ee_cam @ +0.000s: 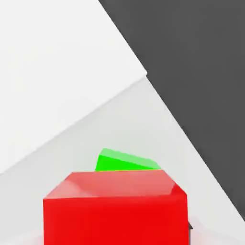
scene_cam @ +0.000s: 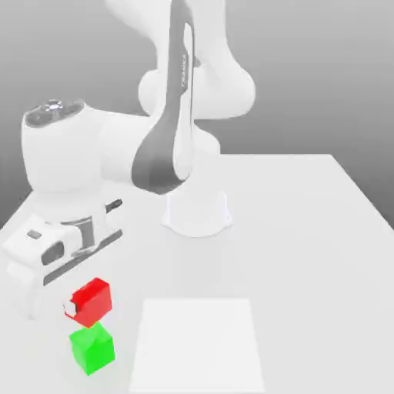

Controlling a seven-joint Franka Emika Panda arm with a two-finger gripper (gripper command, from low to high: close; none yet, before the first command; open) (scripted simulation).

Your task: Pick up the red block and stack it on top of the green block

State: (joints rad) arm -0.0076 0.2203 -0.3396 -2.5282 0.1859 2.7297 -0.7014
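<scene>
The red block (scene_cam: 92,300) hangs near the exterior view's left table edge, and my gripper (scene_cam: 85,306) is shut on it; a white fingertip (scene_cam: 69,309) shows on its left face. The green block (scene_cam: 92,348) rests on the table just in front of and below the red one. Whether the two blocks touch I cannot tell. In the hand view the red block (ee_cam: 115,208) looms very close, with the green block (ee_cam: 125,161) peeking out beyond its top edge.
A white square patch (scene_cam: 198,342) lies on the table to the exterior view's right of the blocks. The arm's base (scene_cam: 197,212) stands near the table's far edge. The hand view shows the table edge with dark floor (ee_cam: 201,72) past it.
</scene>
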